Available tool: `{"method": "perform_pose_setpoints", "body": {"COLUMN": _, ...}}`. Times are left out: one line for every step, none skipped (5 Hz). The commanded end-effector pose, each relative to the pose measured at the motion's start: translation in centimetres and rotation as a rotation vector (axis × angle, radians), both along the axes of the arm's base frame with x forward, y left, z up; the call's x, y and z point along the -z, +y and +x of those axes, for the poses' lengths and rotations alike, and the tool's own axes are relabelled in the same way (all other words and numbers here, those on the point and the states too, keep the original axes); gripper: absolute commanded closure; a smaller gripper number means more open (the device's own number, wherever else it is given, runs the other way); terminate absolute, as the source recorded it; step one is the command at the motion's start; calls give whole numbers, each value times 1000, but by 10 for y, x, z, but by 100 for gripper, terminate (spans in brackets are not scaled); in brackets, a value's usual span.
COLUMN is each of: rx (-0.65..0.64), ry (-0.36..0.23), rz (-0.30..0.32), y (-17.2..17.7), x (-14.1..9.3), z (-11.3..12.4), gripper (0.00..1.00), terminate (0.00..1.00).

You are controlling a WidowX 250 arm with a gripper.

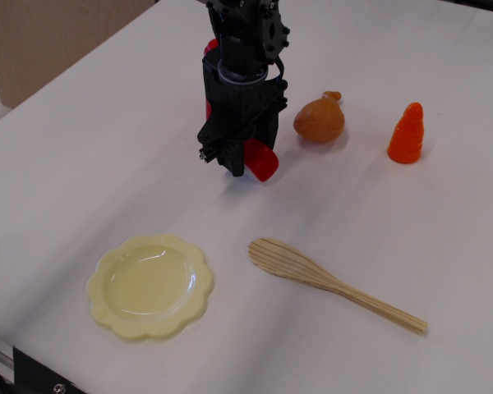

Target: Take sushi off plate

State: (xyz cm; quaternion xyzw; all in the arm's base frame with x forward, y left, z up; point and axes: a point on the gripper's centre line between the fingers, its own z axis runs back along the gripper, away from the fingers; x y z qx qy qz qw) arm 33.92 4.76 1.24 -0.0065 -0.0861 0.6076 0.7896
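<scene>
Observation.image looks down at a white table [82, 164] from one side. At about the 11 o'clock part of the view the black gripper [245, 160] points downward, its jaws closed on the sushi [260, 159]. Only the glossy red part of the sushi shows, poking out at a tilt from the lower right of the fingers; the white rice base cannot be made out. Whether the sushi touches the table or hangs just above it cannot be told from this angle, though a faint shadow lies right under it.

At 7 o'clock, well apart from the gripper, the pale yellow plate [107, 316] with its scalloped rim lies flat on the table with nothing in it. Just to its right, running from the middle toward 4 o'clock, lies a wooden spoon [329, 281], its broad striped end nearest the plate and its handle pointing away.

At 1 o'clock a small brown pear-like toy [319, 121] sits just beside the gripper on its right. Further right, near 2 o'clock, an orange carrot [407, 134] stands upright. Behind the arm [245, 49], a sliver of a red bottle [209, 49] shows at its left edge, mostly hidden.
</scene>
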Motion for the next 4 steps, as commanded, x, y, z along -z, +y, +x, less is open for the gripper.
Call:
{"method": "perform_pose_setpoints", "body": {"rx": 1, "ry": -53, "rz": 3, "y": 1, "x": -35, "z": -6, "gripper": 0, "terminate": 0}}
{"method": "perform_pose_setpoints", "body": {"rx": -2, "ry": -114, "rz": 15, "y": 0, "x": -63, "z": -13, "gripper": 0, "terminate": 0}}
{"method": "perform_pose_setpoints", "body": {"rx": 45, "ry": -208, "rz": 15, "y": -7, "x": -97, "z": -18, "gripper": 0, "terminate": 0}}
{"method": "perform_pose_setpoints", "body": {"rx": 45, "ry": -208, "rz": 15, "y": -7, "x": -97, "z": -18, "gripper": 0, "terminate": 0}}
